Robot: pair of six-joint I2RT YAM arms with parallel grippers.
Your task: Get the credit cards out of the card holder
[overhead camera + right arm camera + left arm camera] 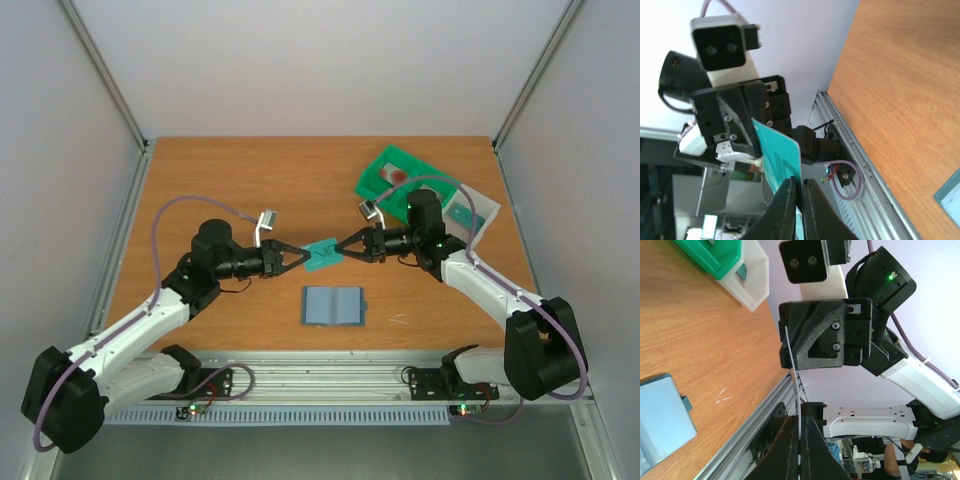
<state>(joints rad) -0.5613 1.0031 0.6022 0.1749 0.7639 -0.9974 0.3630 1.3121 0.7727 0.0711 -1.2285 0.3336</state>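
text: one word readable | teal credit card [781, 152]: "VIP" | other labels, brands, numbers: none legible

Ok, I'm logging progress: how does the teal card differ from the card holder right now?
The teal card is bright teal; the card holder is slate-blue. The card is off the table, pinched between the left gripper and right gripper; the holder lies open on the table, untouched. The card is one thin sheet; the holder shows two panels. Both are flat rectangles.

Card [322, 253] between left claw [303, 260] and right claw [342, 247]; card holder [333, 306] on table [250, 180] before it; bins [385, 170] back right.
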